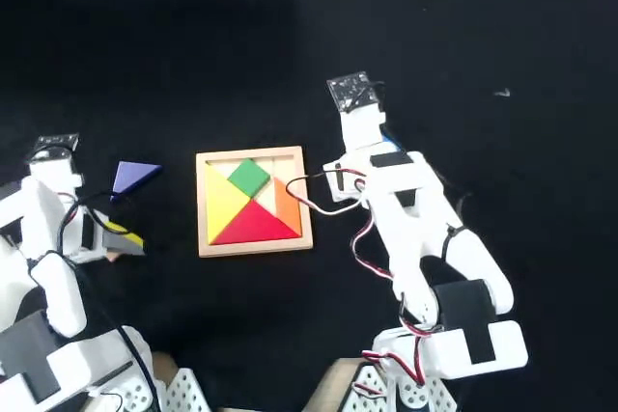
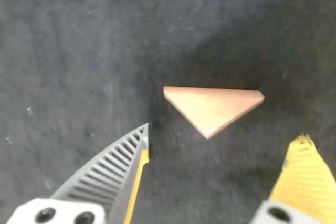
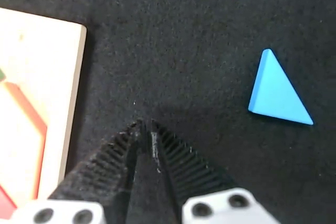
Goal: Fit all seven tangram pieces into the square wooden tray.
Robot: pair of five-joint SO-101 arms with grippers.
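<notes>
Tray: the square wooden tray (image 1: 254, 250) is laid flat near the middle of the tabletop (image 1: 483, 65), between the two arms.
Pieces in the tray: four coloured pieces are seen inside. A green square (image 1: 248, 177) is set cornerwise toward the far side. A yellow triangle (image 1: 222, 207) is fitted against the left wall and a red triangle (image 1: 256, 226) along the near wall. An orange piece (image 1: 288, 202) is placed against the right wall. Bare wood is seen around the green square.
Dark blue triangle: the dark blue triangle (image 1: 132, 177) is laid flat on the tabletop to the left of the tray, apart from it and near the left arm.
Tan triangle: the tan triangle (image 2: 212, 107) is laid flat on the tabletop, just ahead of the left gripper, with one corner pointed toward the gap between the fingers. No contact with either finger is seen.
Light blue triangle: the light blue triangle (image 3: 277, 94) is laid flat beside the right gripper, on the side away from the tray and apart from both.
Left gripper: the left gripper (image 2: 224, 134) is held above the tabletop with its grey and yellow fingers spread wide apart. Nothing is held.
Right gripper: the right gripper (image 3: 146, 125) is held with its black ribbed fingers pressed together at the tips. Nothing is caught between them. It is placed over bare cloth, between the tray's right wall and the light blue triangle.
Tabletop: it is covered with black cloth.
</notes>
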